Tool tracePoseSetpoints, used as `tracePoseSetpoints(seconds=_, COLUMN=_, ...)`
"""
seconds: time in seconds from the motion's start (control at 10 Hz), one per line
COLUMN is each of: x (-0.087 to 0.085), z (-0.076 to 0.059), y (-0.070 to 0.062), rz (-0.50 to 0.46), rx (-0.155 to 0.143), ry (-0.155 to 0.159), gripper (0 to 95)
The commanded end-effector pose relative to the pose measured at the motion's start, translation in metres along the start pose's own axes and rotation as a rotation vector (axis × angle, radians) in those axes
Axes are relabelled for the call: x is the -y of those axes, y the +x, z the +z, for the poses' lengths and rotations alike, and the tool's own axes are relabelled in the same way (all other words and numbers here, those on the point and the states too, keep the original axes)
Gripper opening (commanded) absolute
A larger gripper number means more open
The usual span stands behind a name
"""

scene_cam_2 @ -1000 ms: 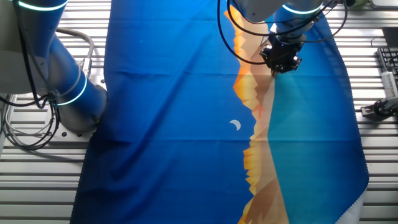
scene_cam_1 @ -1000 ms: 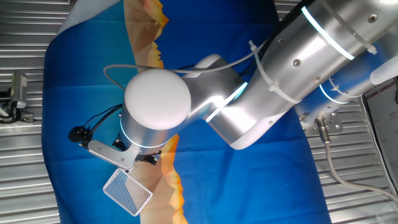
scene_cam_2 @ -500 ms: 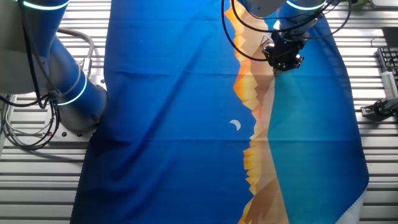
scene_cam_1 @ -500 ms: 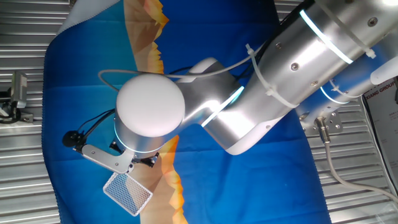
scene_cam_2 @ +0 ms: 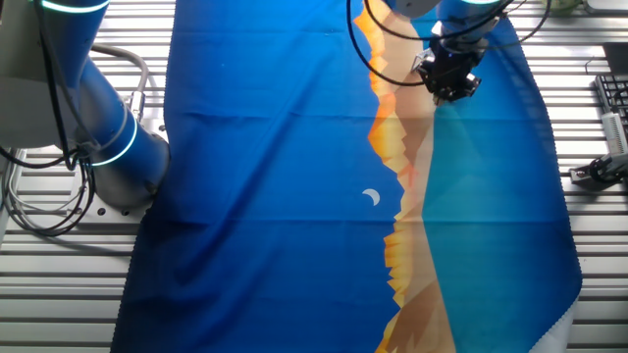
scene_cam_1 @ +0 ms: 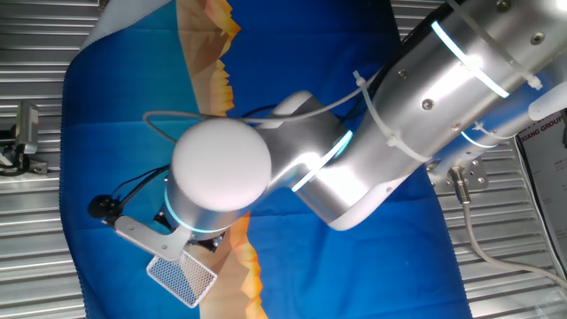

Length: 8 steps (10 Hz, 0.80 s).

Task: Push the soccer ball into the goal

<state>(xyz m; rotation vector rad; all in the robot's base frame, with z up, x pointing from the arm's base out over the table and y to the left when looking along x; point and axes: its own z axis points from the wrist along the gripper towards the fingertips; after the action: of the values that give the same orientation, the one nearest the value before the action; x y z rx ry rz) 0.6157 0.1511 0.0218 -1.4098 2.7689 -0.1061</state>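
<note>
Soccer ball first: I cannot find it in either view. It is tiny, so it may be hidden under the big silver arm (scene_cam_1: pixel 381 115). The goal (scene_cam_1: pixel 181 276) shows in one fixed view, at about 7 o'clock on the blue cloth (scene_cam_1: pixel 115 115), just under the arm's round white cap (scene_cam_1: pixel 221 165). The arm's end looks very close to the goal's top edge, but I cannot tell if they touch.

In the other fixed view the pincer (scene_cam_2: pixel 450 78) is a dark lump at about 1 o'clock, low over the cloth on the bench (scene_cam_2: pixel 88 294). Its fingers are pressed together.

To do this step well, I think the pincer should stay low and go slowly. It should get behind the ball, on the side away from the goal, then push straight at the net's open mouth. A fast push could make the ball roll off to the side.
</note>
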Motion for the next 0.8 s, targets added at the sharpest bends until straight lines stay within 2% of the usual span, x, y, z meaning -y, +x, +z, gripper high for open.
tracePoseSetpoints(seconds=0.1, x=0.0003, z=0.0025, y=0.0107, rz=-0.023, rx=-0.017, ry=-0.007, gripper=0.0)
tracePoseSetpoints(seconds=0.3, x=-0.0015, z=0.0063, y=0.0171, rz=-0.022, rx=-0.011, ry=-0.003, gripper=0.0)
tracePoseSetpoints(seconds=0.8, x=-0.0015, z=0.0061, y=0.0172, rz=-0.031, rx=-0.013, ry=-0.001, gripper=0.0)
